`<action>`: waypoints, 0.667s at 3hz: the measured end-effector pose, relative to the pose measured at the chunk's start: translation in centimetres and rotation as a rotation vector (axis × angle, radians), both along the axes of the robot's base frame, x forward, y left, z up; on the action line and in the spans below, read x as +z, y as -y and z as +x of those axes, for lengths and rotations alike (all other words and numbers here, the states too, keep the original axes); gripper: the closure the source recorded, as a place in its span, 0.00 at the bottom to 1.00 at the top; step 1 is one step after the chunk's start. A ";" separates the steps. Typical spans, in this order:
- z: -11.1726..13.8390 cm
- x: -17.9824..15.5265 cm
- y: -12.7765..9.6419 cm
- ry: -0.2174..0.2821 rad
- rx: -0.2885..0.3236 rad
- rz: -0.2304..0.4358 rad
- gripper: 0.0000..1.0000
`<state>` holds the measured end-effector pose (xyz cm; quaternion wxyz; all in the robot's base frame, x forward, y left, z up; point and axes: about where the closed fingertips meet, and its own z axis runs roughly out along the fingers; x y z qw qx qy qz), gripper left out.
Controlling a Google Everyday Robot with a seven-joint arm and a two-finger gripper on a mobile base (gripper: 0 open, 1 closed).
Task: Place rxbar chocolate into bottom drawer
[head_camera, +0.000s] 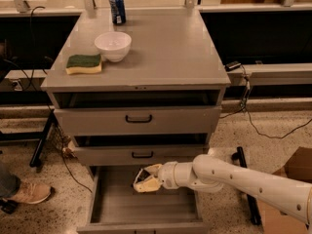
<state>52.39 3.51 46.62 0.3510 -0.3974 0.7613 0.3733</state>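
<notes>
Just above the floor of the open bottom drawer (pixel 146 207): gripper (pixel 145 182) clamped on the dark rxbar chocolate (pixel 143 178), arm (pixel 243 177) reaching in from the right. Up on the cabinet top (pixel 165 48), sponge (pixel 84 64) beside white bowl (pixel 113 45), blue can (pixel 117 8) behind.

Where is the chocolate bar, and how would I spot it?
Find the grey cabinet, then its pulled-out bottom drawer near the floor. Over that drawer the gripper is shut on the rxbar chocolate: small and dark, unlike the bigger green-and-yellow sponge up on top.
</notes>
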 end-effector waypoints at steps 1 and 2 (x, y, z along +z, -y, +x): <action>0.0 -0.6 -0.1 -0.004 -0.012 0.001 1.00; 1.7 -4.7 -2.0 0.033 -0.021 -0.030 1.00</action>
